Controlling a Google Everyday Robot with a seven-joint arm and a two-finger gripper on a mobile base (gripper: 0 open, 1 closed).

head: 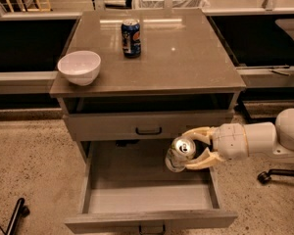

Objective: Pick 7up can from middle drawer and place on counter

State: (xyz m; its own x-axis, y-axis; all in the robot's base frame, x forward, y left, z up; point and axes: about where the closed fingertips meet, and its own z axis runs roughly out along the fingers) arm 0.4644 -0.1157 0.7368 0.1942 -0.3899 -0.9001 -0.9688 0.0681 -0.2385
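Clearly, the gripper (188,151) is pinching the 7up can (178,155), with 1 pale finger curved over its top side and 1 under it. The can lies tilted, its shiny top facing the camera, and hangs over the right rear part of the open middle drawer (137,190), just below the shut top drawer (112,126).

By the look of it, the grasp is done and the can seems clear of the drawer floor. What is left is to raise it past the cabinet's front edge, carry it over the counter (186,62), set it upright and let go. A free spot lies on the right half, well apart from the blue can (131,37) and the white bowl (79,67).

The can's end faces the camera, so its markings hardly show. The arm (255,140) is cut off at the right edge. The middle drawer's handle is cut off at the bottom edge, and its back lies in shadow.
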